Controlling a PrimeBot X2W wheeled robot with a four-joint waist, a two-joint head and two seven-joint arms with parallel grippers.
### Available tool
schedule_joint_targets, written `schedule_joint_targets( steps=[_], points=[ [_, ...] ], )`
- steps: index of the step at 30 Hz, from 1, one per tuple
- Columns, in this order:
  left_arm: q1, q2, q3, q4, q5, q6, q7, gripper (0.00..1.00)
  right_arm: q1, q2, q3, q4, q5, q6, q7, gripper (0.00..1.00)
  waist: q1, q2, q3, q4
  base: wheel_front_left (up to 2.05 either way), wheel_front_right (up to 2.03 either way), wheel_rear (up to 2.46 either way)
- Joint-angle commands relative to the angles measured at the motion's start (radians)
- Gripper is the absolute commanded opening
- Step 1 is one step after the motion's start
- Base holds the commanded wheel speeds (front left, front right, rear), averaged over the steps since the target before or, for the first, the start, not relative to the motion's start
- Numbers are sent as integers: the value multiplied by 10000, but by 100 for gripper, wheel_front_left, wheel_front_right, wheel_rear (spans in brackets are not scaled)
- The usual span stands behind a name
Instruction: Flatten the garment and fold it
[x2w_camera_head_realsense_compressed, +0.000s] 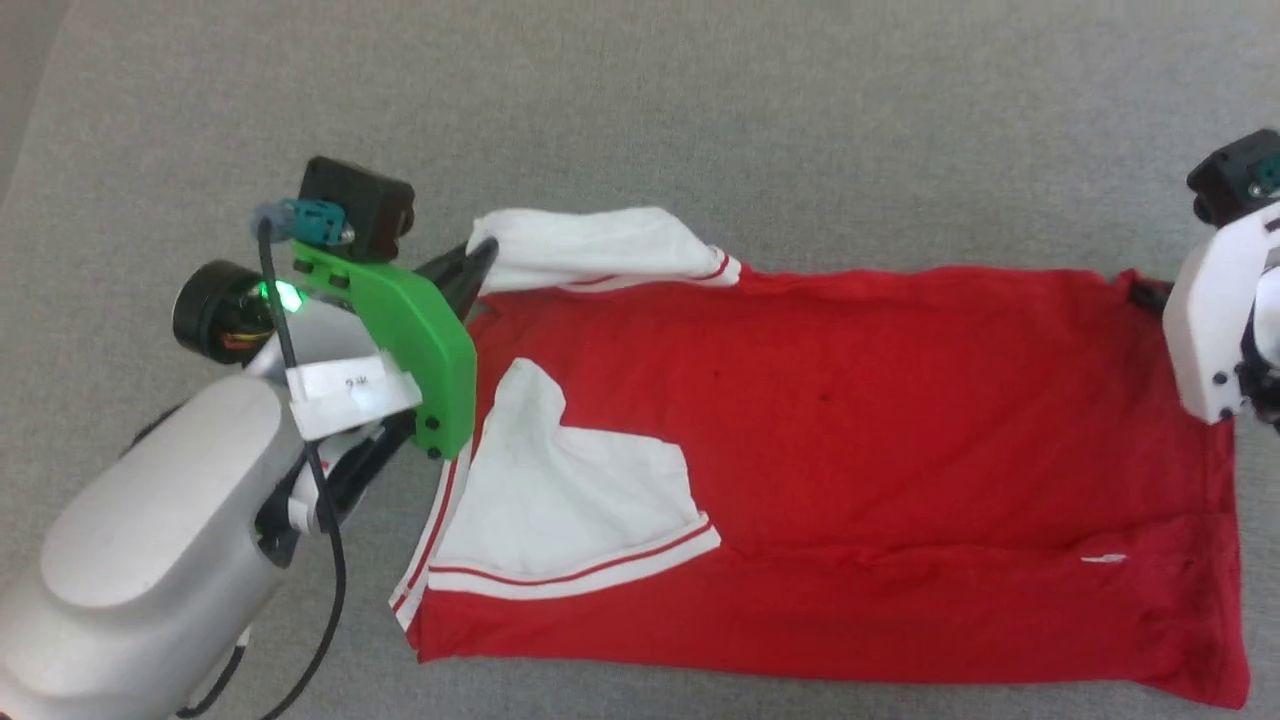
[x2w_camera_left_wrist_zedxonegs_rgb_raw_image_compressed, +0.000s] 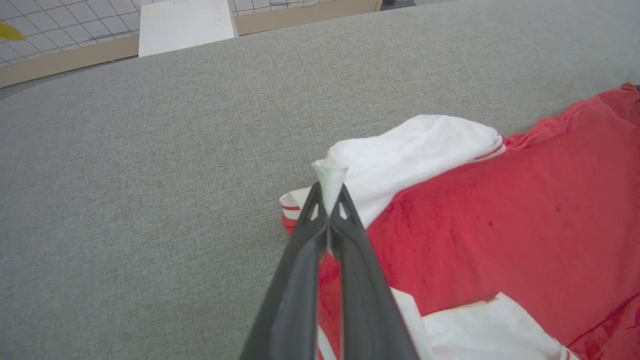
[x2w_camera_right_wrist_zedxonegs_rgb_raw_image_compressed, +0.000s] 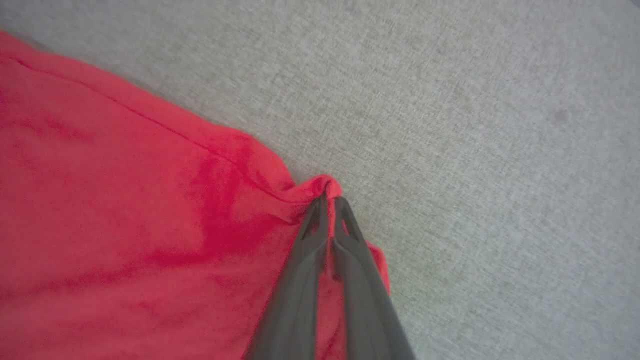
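Between two clenched grippers, the garment (x2w_camera_head_realsense_compressed: 850, 400) is lying spread across the grey tabletop (x2w_camera_head_realsense_compressed: 700, 120). The left gripper (x2w_camera_left_wrist_zedxonegs_rgb_raw_image_compressed: 328, 192) is pinching a small peak of white fabric at the far sleeve (x2w_camera_head_realsense_compressed: 600, 250), while the right gripper (x2w_camera_right_wrist_zedxonegs_rgb_raw_image_compressed: 330, 197) is clamping a bunched corner of the red hem. Just beside the left gripper, on the robot's side of it, the second sleeve (x2w_camera_head_realsense_compressed: 570, 500) is lying folded over the red body. Judging by these grips, the far edge is being readied for a pull or a fold. Done well, both grippers would be rising level and together, holding that edge taut so no slack wrinkles in between. Bare tabletop is offering open room ahead of and outward from both grippers, its far edge showing well beyond the left one.
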Motion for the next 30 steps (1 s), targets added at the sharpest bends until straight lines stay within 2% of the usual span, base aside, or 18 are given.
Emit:
schedule_joint_targets(
  steps=[1,8,17,24,30],
  points=[
    [232,-12,-1,62,-112,89,-76,0,192,56,-52,75,211,-11,-214,0,0,0,-670,-180,0,0,0],
    [1195,270,30,-113,-483,440,-142,0,1162,-121,-311,-78,855,-11,-1072,0,0,0,-1817,-294,0,0,0],
    [3083,1065,-36,-1147,-1294,1064,144,0,3619,-76,-1146,-736,1091,-11,-1500,0,0,0,-2672,-363,0,0,0],
    [4104,1720,-486,-1671,-1555,1134,618,0,5135,40,-1646,-1296,710,-11,-1058,0,0,0,-2742,-383,0,0,0],
    [4414,1852,-816,-1347,-1555,1062,851,0,5687,144,-1774,-1744,246,-11,-713,0,0,0,-2621,-403,0,0,0]
  ],
)
